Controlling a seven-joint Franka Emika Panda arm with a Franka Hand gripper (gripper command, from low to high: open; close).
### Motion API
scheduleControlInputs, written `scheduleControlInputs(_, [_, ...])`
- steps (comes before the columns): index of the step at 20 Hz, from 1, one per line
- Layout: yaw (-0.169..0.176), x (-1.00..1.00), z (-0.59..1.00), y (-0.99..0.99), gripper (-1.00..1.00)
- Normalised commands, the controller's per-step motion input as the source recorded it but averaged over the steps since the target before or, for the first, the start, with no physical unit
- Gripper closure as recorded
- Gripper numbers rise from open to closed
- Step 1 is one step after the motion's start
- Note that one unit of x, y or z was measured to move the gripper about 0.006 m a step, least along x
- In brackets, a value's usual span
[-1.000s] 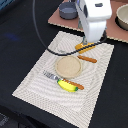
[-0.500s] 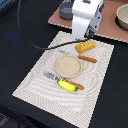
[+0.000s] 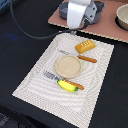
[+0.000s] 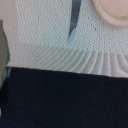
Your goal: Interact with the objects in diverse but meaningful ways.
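Observation:
The golden ridged bread loaf (image 3: 85,46) lies on the striped placemat (image 3: 35,85) at its far right. The knife's brown handle lies beside a round tan plate (image 3: 68,65). The yellow banana (image 3: 67,86) lies at the near edge with the fork's brown handle (image 3: 76,84) against it. My gripper (image 3: 75,32) hangs over the mat's far edge, to the exterior view's left of the loaf and apart from it; its jaws are too small to read. A grey pot (image 3: 122,16) stands at the back right. The tomato is out of view.
A fork (image 3: 49,75) and a knife (image 3: 63,52) lie on the mat; the knife blade (image 4: 74,21) and plate rim (image 4: 111,11) show in the wrist view. A brown board (image 3: 107,27) carries the pot. A black cable (image 3: 22,30) loops across the dark table.
My arm has drawn back and toward the exterior view's left, away from the bread loaf. The loaf, covered by the gripper a second ago, now lies in plain sight on the mat.

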Motion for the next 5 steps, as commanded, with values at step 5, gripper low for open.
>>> scheduleControlInputs(5, [0.012, -0.47, -0.18, 0.14, -1.00])
